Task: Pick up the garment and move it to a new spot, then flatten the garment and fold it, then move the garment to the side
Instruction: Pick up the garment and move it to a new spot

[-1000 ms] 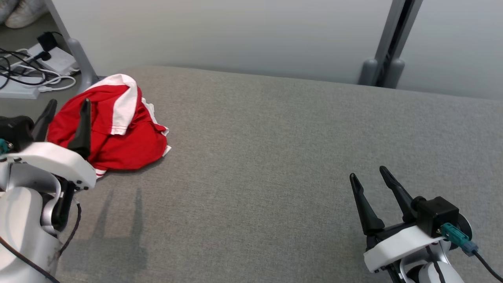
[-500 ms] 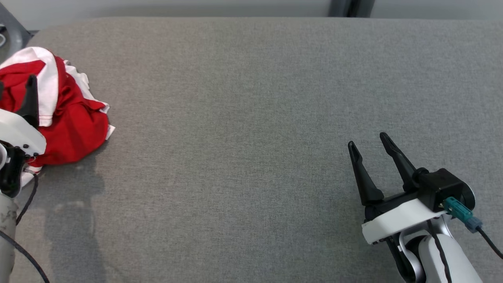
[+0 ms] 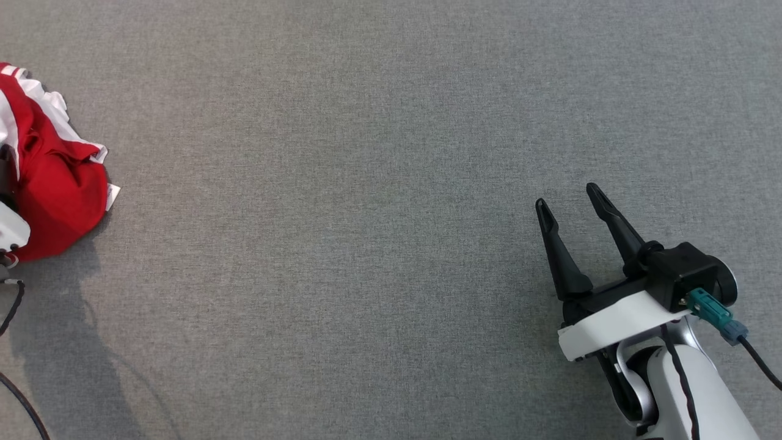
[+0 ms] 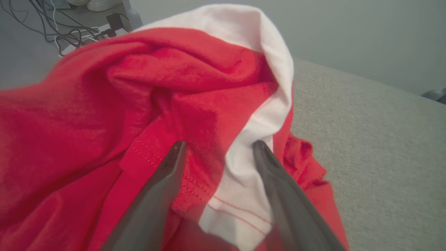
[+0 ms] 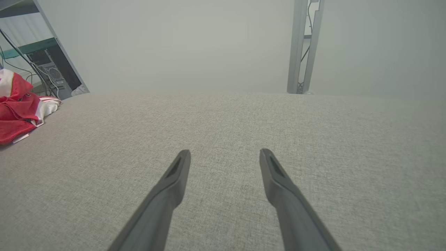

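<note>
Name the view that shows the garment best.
Left wrist view: the garment is close up, folds and stitching plain. The head view cuts it off at the left edge; the right wrist view shows it small, far left.

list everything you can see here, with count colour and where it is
garment: 1, red and white, crumpled at the left end of the surface
surface: 1, grey fabric, under everything, mostly bare
cables: several, black and white, beyond the garment, off the surface
computer case: 1, dark, past the surface's left end
post: 1, grey metal, upright behind the surface's far edge
wall: 1, pale grey, behind the surface
left gripper: 1, dark fingers, open, over the garment
right gripper: 1, dark fingers, open, over bare surface at the right
</note>
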Motion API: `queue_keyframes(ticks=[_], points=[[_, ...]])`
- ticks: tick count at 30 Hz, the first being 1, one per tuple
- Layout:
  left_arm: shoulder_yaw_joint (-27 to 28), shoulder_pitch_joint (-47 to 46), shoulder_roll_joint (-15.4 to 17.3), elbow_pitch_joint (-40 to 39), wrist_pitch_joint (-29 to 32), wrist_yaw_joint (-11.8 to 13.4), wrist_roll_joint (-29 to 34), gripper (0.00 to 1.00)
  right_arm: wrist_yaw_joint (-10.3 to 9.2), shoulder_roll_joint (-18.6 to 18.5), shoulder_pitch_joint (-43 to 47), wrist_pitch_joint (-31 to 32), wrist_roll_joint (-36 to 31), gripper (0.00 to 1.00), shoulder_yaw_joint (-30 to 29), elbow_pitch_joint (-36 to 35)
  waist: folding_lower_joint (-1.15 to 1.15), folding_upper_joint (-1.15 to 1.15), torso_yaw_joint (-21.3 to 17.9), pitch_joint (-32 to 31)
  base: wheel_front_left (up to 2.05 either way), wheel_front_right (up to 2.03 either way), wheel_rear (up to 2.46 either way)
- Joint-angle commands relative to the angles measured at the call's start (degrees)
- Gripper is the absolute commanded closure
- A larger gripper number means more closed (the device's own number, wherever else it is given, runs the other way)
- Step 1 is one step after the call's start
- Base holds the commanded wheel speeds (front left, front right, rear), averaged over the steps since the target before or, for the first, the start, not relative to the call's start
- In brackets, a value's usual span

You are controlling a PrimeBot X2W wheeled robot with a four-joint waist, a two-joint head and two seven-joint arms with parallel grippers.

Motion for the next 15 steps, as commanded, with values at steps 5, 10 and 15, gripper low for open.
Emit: queue_keyframes(ticks=[5, 10, 15], points=[[-1.3, -2.0, 1.3, 1.6, -2.3, -0.5, 0.2, 1.00, 0.00, -0.3, -0.5, -0.1, -0.1, 0.00, -0.6, 0.3, 0.00, 0.00, 0.0, -0.3, 0.00, 0.00, 0.00], [-3.2, -2.3, 2.4, 1.6, -7.4, -0.4, 2.1, 1.00, 0.00, -0.3, 0.5, -0.7, 0.5, 0.00, -1.2, 0.7, 0.00, 0.00, 0.9, -2.4, 0.00, 0.00, 0.00], [-4.4, -1.0, 2.5, 0.6, -12.4, 0.1, 3.7, 1.00, 0.00, -0.3, 1.7, -1.3, 1.2, 0.00, -1.5, 1.3, 0.00, 0.00, 2.1, -5.9, 0.00, 0.00, 0.00]])
